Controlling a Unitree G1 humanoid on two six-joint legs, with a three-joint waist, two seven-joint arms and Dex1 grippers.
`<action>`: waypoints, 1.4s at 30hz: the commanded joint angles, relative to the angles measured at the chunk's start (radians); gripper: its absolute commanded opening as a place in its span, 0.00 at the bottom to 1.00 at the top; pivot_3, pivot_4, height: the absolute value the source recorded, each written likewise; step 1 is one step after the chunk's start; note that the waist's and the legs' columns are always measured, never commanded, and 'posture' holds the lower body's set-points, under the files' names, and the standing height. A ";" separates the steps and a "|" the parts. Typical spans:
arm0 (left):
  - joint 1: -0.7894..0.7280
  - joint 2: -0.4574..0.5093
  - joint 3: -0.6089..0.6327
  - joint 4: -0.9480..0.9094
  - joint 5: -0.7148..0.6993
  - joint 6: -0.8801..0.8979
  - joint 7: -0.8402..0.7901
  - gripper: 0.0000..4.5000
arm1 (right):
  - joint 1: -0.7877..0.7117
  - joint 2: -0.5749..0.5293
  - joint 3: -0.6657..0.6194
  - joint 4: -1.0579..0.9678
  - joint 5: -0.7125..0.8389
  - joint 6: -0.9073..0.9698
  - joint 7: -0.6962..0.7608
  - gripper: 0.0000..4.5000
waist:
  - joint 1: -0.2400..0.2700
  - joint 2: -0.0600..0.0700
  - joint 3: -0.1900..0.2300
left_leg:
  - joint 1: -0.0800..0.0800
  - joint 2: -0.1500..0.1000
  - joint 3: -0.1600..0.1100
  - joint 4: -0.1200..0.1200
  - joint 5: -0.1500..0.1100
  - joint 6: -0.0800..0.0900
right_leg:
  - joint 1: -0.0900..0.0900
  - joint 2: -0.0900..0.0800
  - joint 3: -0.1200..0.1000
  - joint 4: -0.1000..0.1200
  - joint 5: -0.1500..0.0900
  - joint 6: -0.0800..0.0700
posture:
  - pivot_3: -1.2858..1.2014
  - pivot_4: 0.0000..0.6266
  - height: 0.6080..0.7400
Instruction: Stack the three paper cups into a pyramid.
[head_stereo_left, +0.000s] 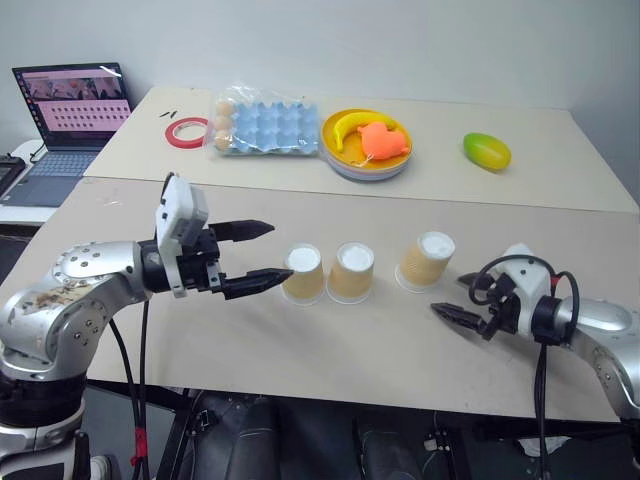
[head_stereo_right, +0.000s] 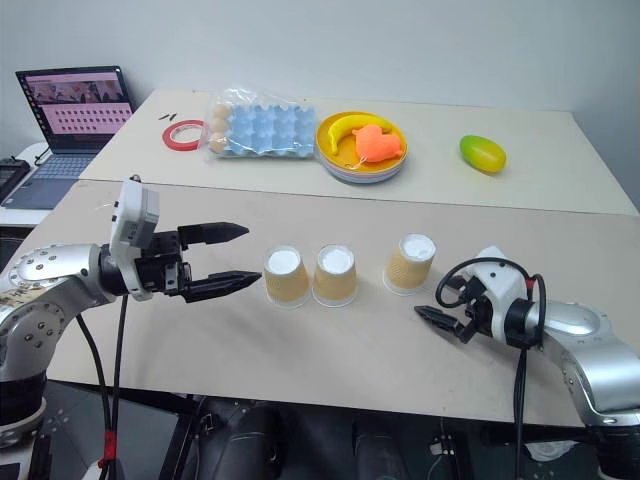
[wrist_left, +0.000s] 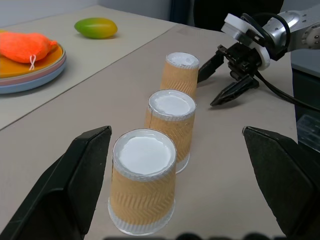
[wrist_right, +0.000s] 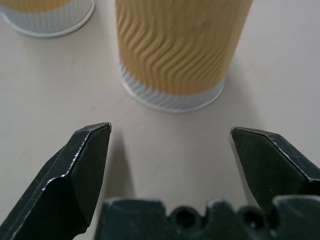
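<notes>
Inspecting three tan ribbed paper cups (head_stereo_left: 351, 272) inverted in a row on the beige desk (head_stereo_left: 330, 345).
We find left pincer (head_stereo_left: 262, 256) and right pincer (head_stereo_left: 456, 299) both wide, empty.

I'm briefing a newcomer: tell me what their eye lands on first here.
Three paper cups stand upside down in a row on the near table, two side by side, the third apart to the right. The open left gripper and open right gripper flank the row. Behind, a yellow plate holds a banana.

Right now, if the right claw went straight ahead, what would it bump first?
Probably the lone cup: it stands right ahead of the open right claw, between its two fingers, not touching yet.
</notes>
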 joint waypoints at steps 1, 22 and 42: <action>0.018 0.037 0.057 -0.054 -0.041 0.015 0.015 1.00 | -0.053 0.026 -0.048 -0.018 0.035 -0.001 -0.006 1.00 | -0.002 0.000 0.000 | 0.000 0.000 0.000 0.000 0.000 0.000 | 0.000 0.000 0.000 0.000 0.000 0.000 | 0.52 0.24 0.28; 0.072 0.089 0.051 -0.090 -0.069 0.007 0.028 1.00 | -0.294 0.136 0.023 0.138 0.010 0.013 -0.018 1.00 | -0.006 0.001 0.000 | -0.005 0.000 0.001 0.001 0.000 0.000 | -0.007 0.000 0.001 0.005 0.000 0.000 | 0.52 0.24 0.28; 0.089 0.089 0.039 -0.099 -0.066 -0.006 0.035 1.00 | -0.354 0.166 0.027 0.152 0.004 0.014 -0.032 0.62 | -0.009 0.001 0.000 | -0.006 0.000 0.001 0.001 0.000 0.000 | -0.010 0.000 0.001 0.008 0.000 -0.001 | 0.52 0.24 0.28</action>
